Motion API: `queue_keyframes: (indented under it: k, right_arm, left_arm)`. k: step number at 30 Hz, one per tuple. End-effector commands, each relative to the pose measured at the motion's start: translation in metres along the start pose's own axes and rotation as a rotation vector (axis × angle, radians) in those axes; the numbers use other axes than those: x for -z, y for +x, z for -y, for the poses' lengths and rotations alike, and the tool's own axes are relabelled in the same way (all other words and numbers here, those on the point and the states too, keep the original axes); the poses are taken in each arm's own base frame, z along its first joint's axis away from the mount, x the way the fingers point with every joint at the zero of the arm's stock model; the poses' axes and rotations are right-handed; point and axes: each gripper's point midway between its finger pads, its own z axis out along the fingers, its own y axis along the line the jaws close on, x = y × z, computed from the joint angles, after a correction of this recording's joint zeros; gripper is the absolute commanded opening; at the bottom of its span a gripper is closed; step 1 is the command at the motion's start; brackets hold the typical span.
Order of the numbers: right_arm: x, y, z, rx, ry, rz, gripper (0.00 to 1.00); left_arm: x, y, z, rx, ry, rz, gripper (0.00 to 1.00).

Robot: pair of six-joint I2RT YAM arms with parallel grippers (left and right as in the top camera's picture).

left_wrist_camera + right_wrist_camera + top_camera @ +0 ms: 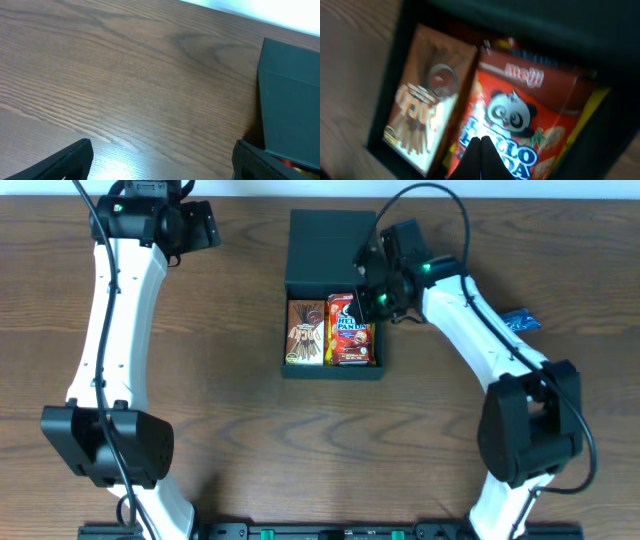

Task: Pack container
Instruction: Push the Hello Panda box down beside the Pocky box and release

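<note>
- Right gripper point(481, 150): jaws fully closed, tip against tip, with nothing held. Whether the tips touch the packet below cannot be told.
- Directly beneath the tips: a red Hello Panda packet point(520, 120), lying flat in the container point(387, 95). A brown Pocky box point(427, 100) lies touching the packet's side.
- Around both packets: the container's dark walls. The flap lid point(330, 245) is open at the far edge, beyond the right gripper point(372, 292).
- Well behind the right wrist, on the table point(240, 430): a blue packet point(520, 320), not yet packed.
- Left gripper point(162, 165): jaws spread wide and empty, hovering over bare wood. The container point(290, 100) stands off to one side of it, apart from the fingers point(70, 160).
- Handling judgement, container: matte cardboard, probably light and moderately stiff. The walls would flex or crease under a hard pinch, and the box would slide on the wood if pushed.
- Recommended hold: pinch the flap lid's free edge to close it. Steady a side wall with the other gripper so the box does not skid.
</note>
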Motion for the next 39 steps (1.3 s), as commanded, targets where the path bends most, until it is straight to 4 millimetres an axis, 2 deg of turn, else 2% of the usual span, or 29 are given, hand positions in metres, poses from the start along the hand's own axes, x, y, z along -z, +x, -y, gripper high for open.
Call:
queue_keyframes:
  k: [1,8,12,20,29,39]
  right_arm:
    - [0.016,-0.018,-0.006,0.032,-0.006,0.067,0.01]
    - [0.008,-0.033,-0.012,0.075,-0.018,0.119,0.01]
    - [-0.010,-0.030,-0.013,0.085,-0.025,0.102,0.01]
    - [-0.022,-0.034,-0.028,0.133,-0.040,0.121,0.01]
    - [-0.054,-0.027,-0.015,0.133,0.018,0.086,0.02]
    - [-0.057,-0.027,0.002,0.081,0.170,0.101,0.01]
  left_arm:
    - [0.001,-0.003,-0.001,0.007,-0.003,0.005,0.90]
    - [0.001,-0.003,-0.001,0.007,0.000,0.003,0.90]
    - [0.001,-0.002,0.000,0.007,0.004,0.000,0.90]
    - [0.001,0.003,0.001,0.005,0.014,-0.019,0.90]
    - [0.001,0.006,0.001,0.003,0.012,-0.035,0.90]
    - [0.001,0.007,0.000,0.001,0.011,-0.039,0.90]
